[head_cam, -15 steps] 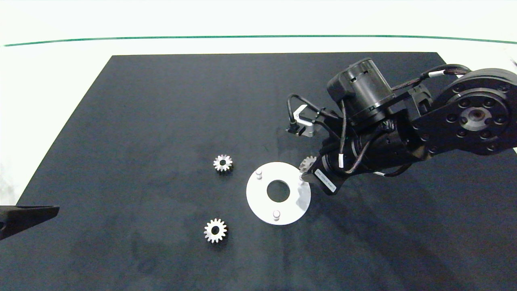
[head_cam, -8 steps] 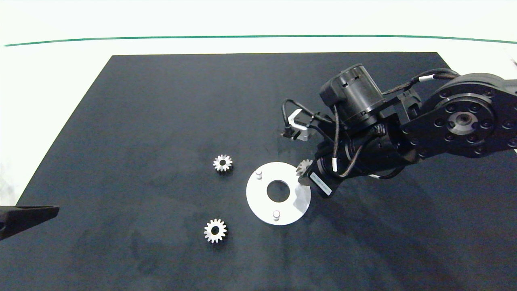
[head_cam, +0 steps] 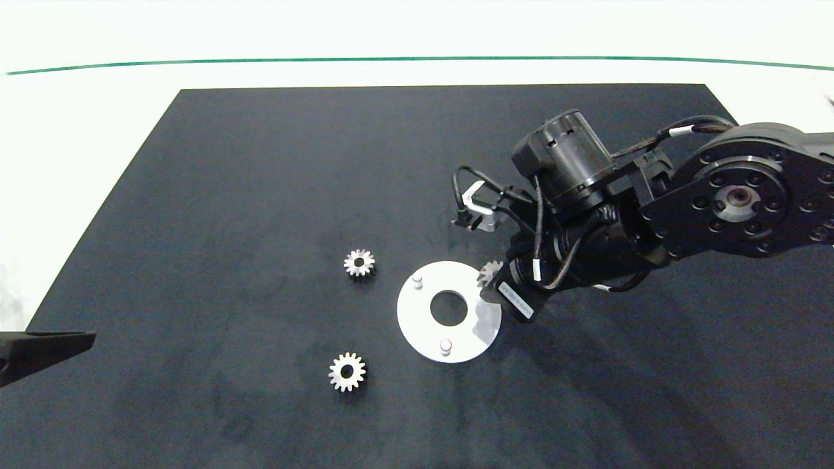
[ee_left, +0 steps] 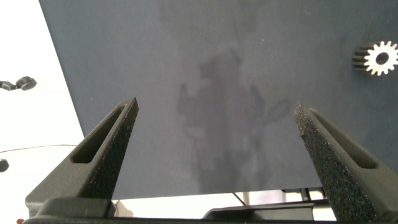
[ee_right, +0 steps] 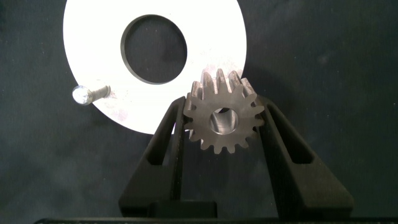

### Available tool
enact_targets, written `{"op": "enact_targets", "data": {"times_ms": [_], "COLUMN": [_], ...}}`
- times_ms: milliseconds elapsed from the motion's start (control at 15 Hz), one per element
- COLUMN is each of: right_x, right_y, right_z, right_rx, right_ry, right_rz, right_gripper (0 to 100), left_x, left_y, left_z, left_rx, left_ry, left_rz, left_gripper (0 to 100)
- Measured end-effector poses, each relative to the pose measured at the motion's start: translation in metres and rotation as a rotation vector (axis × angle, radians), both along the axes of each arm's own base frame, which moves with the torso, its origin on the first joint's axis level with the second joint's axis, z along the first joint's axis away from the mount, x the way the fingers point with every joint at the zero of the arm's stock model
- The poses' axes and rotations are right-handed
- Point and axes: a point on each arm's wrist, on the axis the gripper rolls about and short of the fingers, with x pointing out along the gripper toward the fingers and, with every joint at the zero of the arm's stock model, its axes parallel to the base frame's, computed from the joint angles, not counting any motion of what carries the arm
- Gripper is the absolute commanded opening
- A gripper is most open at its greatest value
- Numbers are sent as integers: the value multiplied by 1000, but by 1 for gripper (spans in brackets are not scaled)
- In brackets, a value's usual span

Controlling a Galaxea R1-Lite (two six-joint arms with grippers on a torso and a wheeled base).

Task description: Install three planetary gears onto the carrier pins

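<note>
- Holding one planetary gear (ee_right: pixel 221 117) between its two fingers, the right gripper (ee_right: pixel 222 124) hovers at the disc's (head_cam: pixel 423 332) two-o'clock edge; the jaws are narrowed onto the gear's toothed rim.
- Seen from the right wrist, the gear's centre hole sits over the disc rim, and the pin meant for it cannot be made out beneath it; the arm hides that pin in the head view too.
- Two carrier pins stand bare: one at about ten o'clock on the disc (head_cam: pixel 417 280), one at six o'clock (head_cam: pixel 445 344).
- Two more gears lie flat on the dark mat (head_cam: pixel 260 195): one (head_cam: pixel 359 263) at about nine o'clock from the disc, another (head_cam: pixel 347 372) at about seven o'clock, both apart from it.
- The left gripper (ee_left: pixel 217 118) rests idle at the mat's eight-o'clock edge, jaws spread wide and empty.
- Risk, as I judge it: if bore and pin are off-centre, the gear may land on the pin top, tilt, or push the loose disc sideways.
- Grip on teeth alone could let the gear rotate or slip during pressing.
</note>
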Motion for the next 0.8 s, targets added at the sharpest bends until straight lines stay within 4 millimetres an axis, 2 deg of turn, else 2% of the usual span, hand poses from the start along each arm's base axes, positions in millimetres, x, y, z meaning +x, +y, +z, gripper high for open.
{"op": "enact_targets", "data": {"times_ms": [800], "right_x": [1], "right_y": [1], "right_z": [-2], "right_rx": [6], "right_ry": [9], "right_rz": [-12], "right_gripper": [0], "left_x": [0], "left_y": [0], "left_z": [0], "left_rx": [0], "left_ry": [0], "left_rz": [0], "left_gripper": [100]}}
